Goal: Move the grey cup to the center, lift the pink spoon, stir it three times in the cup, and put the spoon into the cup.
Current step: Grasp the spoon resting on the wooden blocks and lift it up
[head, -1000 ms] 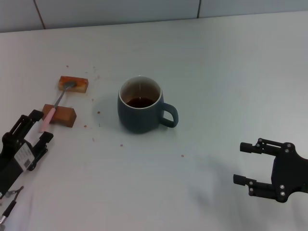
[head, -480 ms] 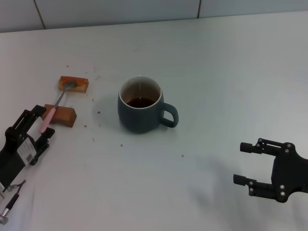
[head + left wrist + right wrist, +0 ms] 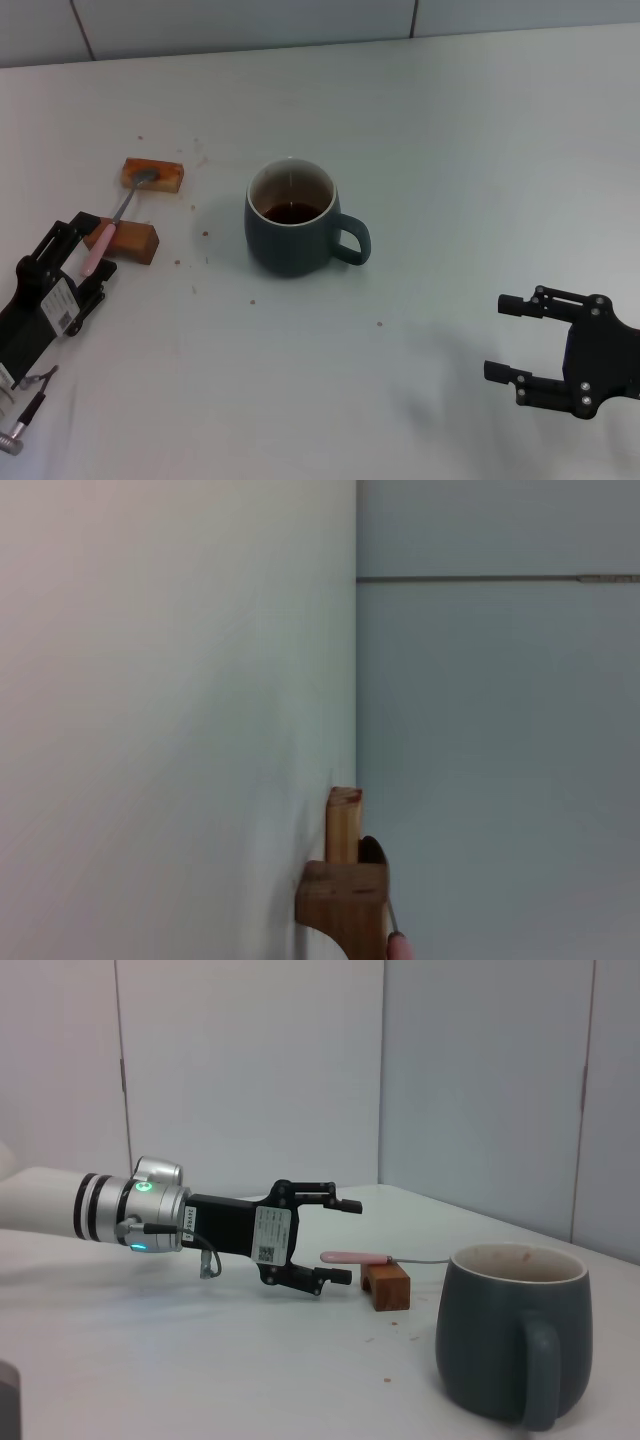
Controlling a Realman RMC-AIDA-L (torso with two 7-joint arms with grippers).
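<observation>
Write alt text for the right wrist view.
The left gripper, fingers open, reaches toward the pink spoon, which lies across a wooden block on a white table. The grey cup stands in the foreground, handle toward the camera.

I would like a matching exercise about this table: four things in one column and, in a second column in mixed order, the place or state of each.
Things:
1. grey cup
2. pink spoon
3. left gripper
4. right gripper

Places or states:
A. open, alone over bare table, holding nothing
B. lying across two brown wooden blocks
C. open around the end of a pink handle
D. upright mid-table, dark liquid inside

Pairs: 1-D, 2-B, 3-C, 4-A
</observation>
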